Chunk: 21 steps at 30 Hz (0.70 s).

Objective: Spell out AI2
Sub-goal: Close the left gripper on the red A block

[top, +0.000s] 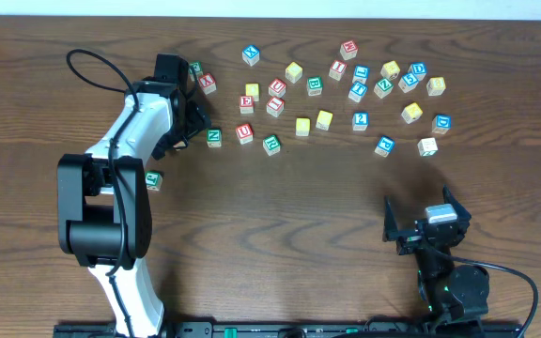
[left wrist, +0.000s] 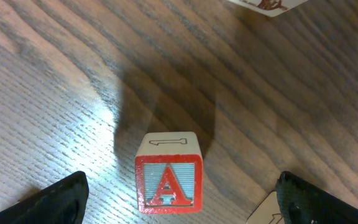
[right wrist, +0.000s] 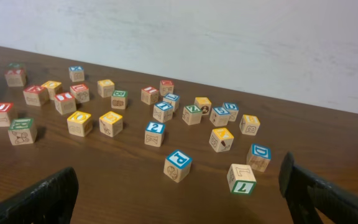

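Left tool [left wrist: 180, 200] wide above A block [left wrist: 167, 182]; should descend squarely, block centred, closing on side faces. Right tool [right wrist: 178, 193] wide.

Overhead looks down; left wrist close over A cube [left wrist: 168, 180]; right wrist obliquely overlooks table [right wrist: 135, 199].

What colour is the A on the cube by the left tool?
Red, with a red border, on the A cube; clearest in the left wrist view.
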{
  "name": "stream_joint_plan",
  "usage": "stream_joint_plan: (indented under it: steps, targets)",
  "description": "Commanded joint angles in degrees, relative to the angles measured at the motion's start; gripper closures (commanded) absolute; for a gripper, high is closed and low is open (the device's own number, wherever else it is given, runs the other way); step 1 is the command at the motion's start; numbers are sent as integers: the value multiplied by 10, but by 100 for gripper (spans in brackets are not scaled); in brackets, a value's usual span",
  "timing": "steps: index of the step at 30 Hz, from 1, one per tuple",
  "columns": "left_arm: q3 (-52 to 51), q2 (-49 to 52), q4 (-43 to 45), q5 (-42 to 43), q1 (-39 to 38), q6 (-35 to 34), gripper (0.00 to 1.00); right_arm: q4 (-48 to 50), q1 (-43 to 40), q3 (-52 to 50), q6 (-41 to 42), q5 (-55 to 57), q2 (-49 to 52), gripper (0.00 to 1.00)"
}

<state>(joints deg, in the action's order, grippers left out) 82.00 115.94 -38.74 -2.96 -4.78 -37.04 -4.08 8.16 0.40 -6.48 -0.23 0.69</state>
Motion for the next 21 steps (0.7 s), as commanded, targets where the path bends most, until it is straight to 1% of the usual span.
stream_joint_plan:
  steps: [1,11,12,14,21]
  targets:
    - [-9,1,3,-5,1,14,5,-3,-5,-1,6,2,-3,1]
    - [-20,2,12,-5,1,14,5,-3,-5,-1,6,3,-3,1]
    - [-21,2,13,-5,1,14,6,-3,-5,-1,6,2,-3,1]
    - [-27,2,17,-5,1,14,10,-3,-5,-1,6,2,-3,1]
    - [-34,2,25,-5,1,12,11,-3,-5,-1,6,2,-3,1]
